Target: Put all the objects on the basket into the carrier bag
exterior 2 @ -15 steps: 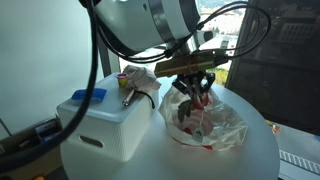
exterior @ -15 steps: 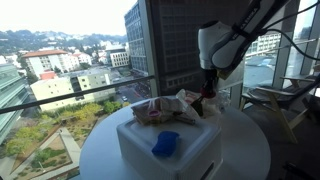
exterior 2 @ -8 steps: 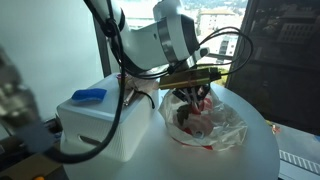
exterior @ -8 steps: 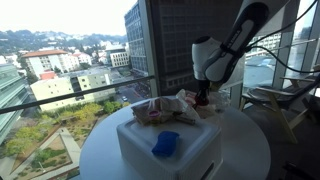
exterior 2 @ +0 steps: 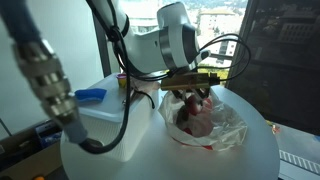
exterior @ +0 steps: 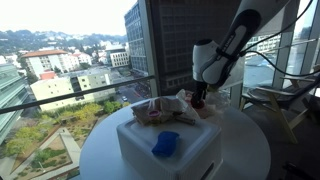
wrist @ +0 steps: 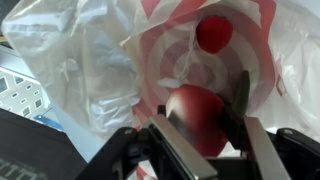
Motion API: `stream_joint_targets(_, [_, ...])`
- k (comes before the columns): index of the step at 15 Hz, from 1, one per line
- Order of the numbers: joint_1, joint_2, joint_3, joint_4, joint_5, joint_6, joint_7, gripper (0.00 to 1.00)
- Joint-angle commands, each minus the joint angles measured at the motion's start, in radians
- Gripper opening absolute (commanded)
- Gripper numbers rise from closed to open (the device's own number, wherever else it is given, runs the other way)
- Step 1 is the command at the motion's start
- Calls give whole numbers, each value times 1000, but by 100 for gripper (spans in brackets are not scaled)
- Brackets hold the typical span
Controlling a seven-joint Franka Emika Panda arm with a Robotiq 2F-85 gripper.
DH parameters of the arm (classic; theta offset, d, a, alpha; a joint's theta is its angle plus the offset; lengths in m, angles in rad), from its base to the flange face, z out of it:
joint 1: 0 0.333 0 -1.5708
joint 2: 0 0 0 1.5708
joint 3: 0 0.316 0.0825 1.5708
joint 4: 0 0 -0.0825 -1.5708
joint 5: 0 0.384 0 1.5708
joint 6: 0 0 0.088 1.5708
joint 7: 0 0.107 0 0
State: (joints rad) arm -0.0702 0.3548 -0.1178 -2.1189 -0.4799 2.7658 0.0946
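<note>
My gripper point(wrist: 203, 102) hangs over the mouth of the carrier bag point(wrist: 90, 60), opening over a red roundish object point(wrist: 200, 128) that shows in the gap between its fingers. A second, smaller red object point(wrist: 213, 33) lies inside the bag below. In both exterior views the gripper point(exterior: 200, 100) point(exterior 2: 192, 95) is low over the crinkled bag point(exterior: 160, 108) point(exterior 2: 222, 128), which lies beside the white basket point(exterior: 195, 135) point(exterior 2: 100, 128). A bright blue lumpy object point(exterior: 166, 143) point(exterior 2: 90, 95) rests on the basket's flat top.
Basket and bag share a round white table point(exterior: 250, 150) point(exterior 2: 150, 165) next to a tall window. A chair point(exterior: 275, 100) stands beyond the table. A thick cable point(exterior 2: 40, 70) crosses the foreground in an exterior view.
The arm has shifted a little and come lower over the bag. The fingers are opening over the red object.
</note>
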Motion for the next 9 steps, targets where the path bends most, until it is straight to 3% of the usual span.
stream_joint_targets(1, [45, -163, -31, -56, -3, -27, -27, 92])
stream_joint_targets(3, [48, -215, -26, -60, -11, -78, -29, 100])
stream_joint_targets(6, [20, -330, 82, -133, 256, -217, -267, 100])
stream_joint_targets(9, [60, -424, 134, -179, 465, -343, -433, 100])
